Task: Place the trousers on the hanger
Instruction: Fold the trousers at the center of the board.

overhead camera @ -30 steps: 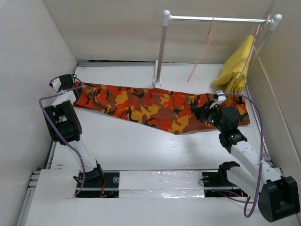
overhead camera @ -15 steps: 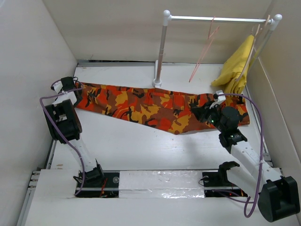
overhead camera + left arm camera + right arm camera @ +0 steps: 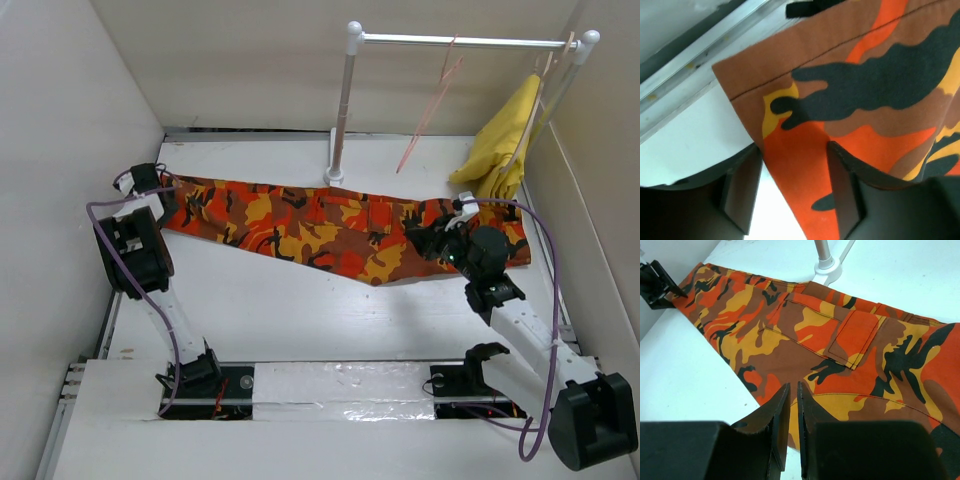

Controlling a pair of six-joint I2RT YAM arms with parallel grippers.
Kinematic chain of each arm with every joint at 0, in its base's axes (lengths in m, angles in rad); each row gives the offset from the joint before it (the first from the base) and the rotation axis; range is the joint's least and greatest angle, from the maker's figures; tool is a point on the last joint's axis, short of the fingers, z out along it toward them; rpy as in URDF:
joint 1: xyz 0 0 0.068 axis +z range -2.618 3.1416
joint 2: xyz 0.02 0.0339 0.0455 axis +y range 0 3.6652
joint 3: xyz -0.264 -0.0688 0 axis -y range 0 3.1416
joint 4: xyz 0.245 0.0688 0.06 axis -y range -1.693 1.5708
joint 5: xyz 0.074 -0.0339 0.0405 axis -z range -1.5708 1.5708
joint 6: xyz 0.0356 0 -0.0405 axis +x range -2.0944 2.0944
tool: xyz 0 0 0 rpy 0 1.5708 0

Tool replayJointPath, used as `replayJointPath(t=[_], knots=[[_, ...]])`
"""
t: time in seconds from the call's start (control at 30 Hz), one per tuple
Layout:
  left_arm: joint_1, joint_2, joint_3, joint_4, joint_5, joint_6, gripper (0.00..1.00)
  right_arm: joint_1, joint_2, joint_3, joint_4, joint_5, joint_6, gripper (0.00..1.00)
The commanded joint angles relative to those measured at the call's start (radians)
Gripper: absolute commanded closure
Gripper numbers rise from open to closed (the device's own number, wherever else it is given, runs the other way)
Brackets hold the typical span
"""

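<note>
The camouflage trousers (image 3: 320,225) lie flat across the table, legs to the left and waist to the right. My left gripper (image 3: 150,183) is at the leg end. In the left wrist view it (image 3: 792,192) stands open, and the hem corner of the trousers (image 3: 880,85) lies loose between its jaws. My right gripper (image 3: 432,240) rests over the seat of the trousers (image 3: 790,340). Its jaws (image 3: 792,387) are shut to a thin slit, with no fabric seen clamped in it. The pink hanger (image 3: 430,105) hangs from the rail, apart from both grippers.
A rack with a horizontal rail (image 3: 460,41) stands at the back, its post base (image 3: 334,178) just behind the trousers. A yellow garment (image 3: 505,135) hangs at the rail's right end. White walls close in on the left, back and right.
My left gripper has opened from shut and shifted slightly right at the leg end. The trousers and my right arm have not moved.
</note>
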Motion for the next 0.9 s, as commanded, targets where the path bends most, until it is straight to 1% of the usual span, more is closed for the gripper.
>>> replayJointPath(t=[0.0,0.03,0.1,0.13,0.2,0.23,0.43,0.5,0.6,0.63,0.67,0.7,0.73,0.77,0.83,0.87], knots=[[0.005,0.027,0.021,0.014,0.068,-0.028,0.54,0.006,0.009,0.047,0.047,-0.008,-0.014,0.83],[0.005,0.031,0.019,0.019,0.078,-0.028,0.61,0.006,0.011,0.045,0.049,-0.006,-0.014,0.83],[0.005,0.034,0.03,0.02,0.079,-0.023,0.7,0.006,0.015,0.045,0.049,-0.005,-0.014,0.83],[0.005,0.036,0.034,0.02,0.079,-0.02,0.82,0.006,0.018,0.045,0.052,-0.005,-0.015,0.84],[0.005,0.038,0.042,0.022,0.073,-0.002,0.91,0.006,0.023,0.045,0.054,-0.006,-0.014,0.83],[0.005,0.034,0.042,0.02,0.061,0.003,0.99,0.006,0.026,0.045,0.055,-0.006,-0.014,0.83],[0.005,-0.018,0.007,0.013,-0.002,0.038,1.0,0.006,0.038,0.045,0.06,-0.006,-0.01,0.83],[0.005,-0.027,0.002,-0.029,-0.025,0.055,1.0,0.006,0.035,0.044,0.06,-0.008,-0.01,0.84],[-0.008,-0.048,-0.018,-0.102,-0.181,0.138,1.0,0.006,0.026,0.044,0.058,0.008,-0.009,0.83],[-0.017,-0.053,-0.028,-0.121,-0.274,0.158,1.0,0.006,0.024,0.042,0.058,0.009,-0.007,0.84],[-0.017,-0.061,-0.065,-0.136,-0.287,0.19,1.0,0.006,0.021,0.044,0.057,0.017,-0.007,0.83],[-0.008,-0.076,-0.085,-0.135,-0.278,0.19,1.0,0.006,0.017,0.042,0.054,0.021,-0.007,0.83],[-0.008,-0.12,-0.104,-0.135,-0.21,0.187,1.0,0.006,0.011,0.042,0.046,0.026,-0.01,0.83],[-0.008,-0.136,-0.131,-0.141,-0.176,0.187,1.0,0.006,-0.006,0.042,0.038,0.037,-0.012,0.84],[-0.02,-0.16,-0.142,-0.187,-0.165,0.181,1.0,-0.006,-0.026,0.042,0.008,0.075,-0.024,0.84],[-0.02,-0.169,-0.174,-0.216,-0.165,0.182,1.0,-0.006,-0.049,0.044,-0.002,0.08,-0.027,0.83]])
